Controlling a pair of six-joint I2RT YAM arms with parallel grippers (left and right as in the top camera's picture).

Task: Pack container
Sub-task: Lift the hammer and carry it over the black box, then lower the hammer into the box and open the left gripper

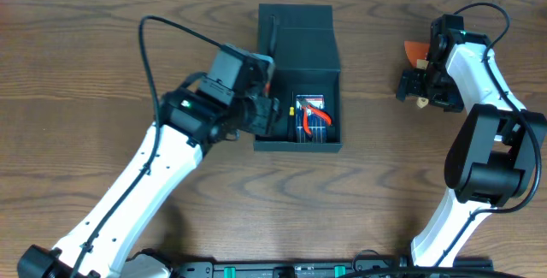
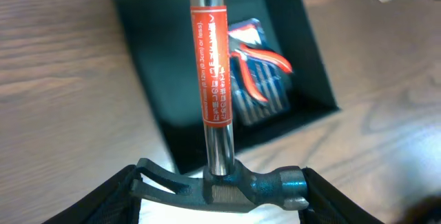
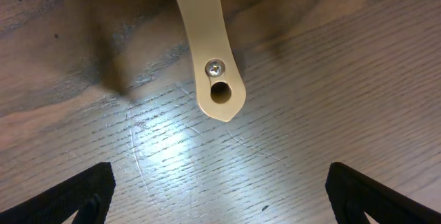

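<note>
The container (image 1: 299, 30) is a dark box lying open at the table's middle, its flap lid laid back. Inside it lie red-handled pliers (image 1: 312, 115) on a pack of small tools; they also show in the left wrist view (image 2: 258, 55). My left gripper (image 1: 267, 111) is at the container's left wall, shut on the dark head of a hammer (image 2: 227, 186). The hammer's steel shaft with an orange label (image 2: 210, 65) points out over the open container (image 2: 172, 79). My right gripper (image 1: 420, 85) is open and empty over a beige tool handle, its jaws (image 3: 220, 203) wide apart.
A beige tool handle (image 3: 207, 38) with a screw and a hole at its tip lies on the table under my right gripper. An orange object (image 1: 416, 51) sits beside that gripper. The wooden table (image 1: 85, 56) stretches to the left.
</note>
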